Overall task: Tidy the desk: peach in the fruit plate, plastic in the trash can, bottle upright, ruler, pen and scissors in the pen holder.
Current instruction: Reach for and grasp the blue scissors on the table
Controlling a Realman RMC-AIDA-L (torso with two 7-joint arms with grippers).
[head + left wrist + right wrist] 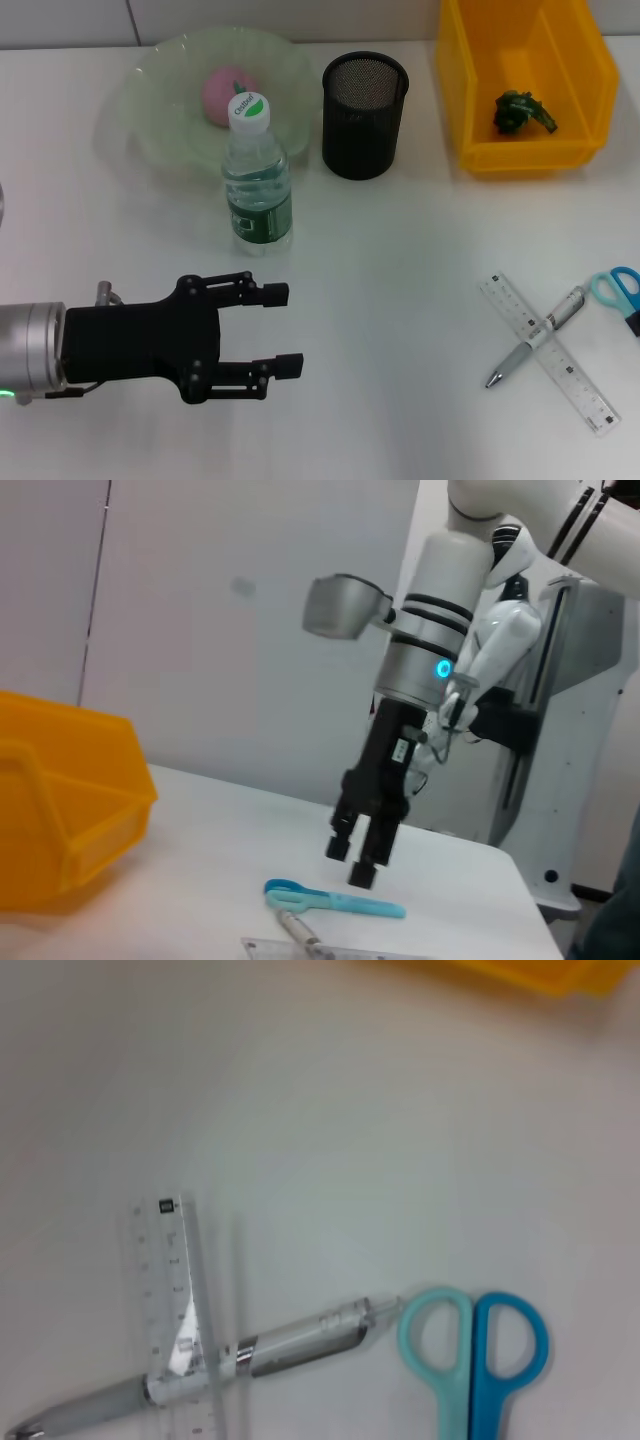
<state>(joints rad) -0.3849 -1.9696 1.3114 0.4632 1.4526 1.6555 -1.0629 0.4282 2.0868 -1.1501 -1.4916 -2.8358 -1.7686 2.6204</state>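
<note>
Head view, pen (pixel 535 338) crossing ruler (pixel 550 351)

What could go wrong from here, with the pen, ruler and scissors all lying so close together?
The pen lies across the ruler, so lifting one may drag or flick the other. The scissors sit near the pen and could be nudged into it as the right gripper comes down. The pen holder stands close to the upright bottle; a swinging arm could topple it.
</note>
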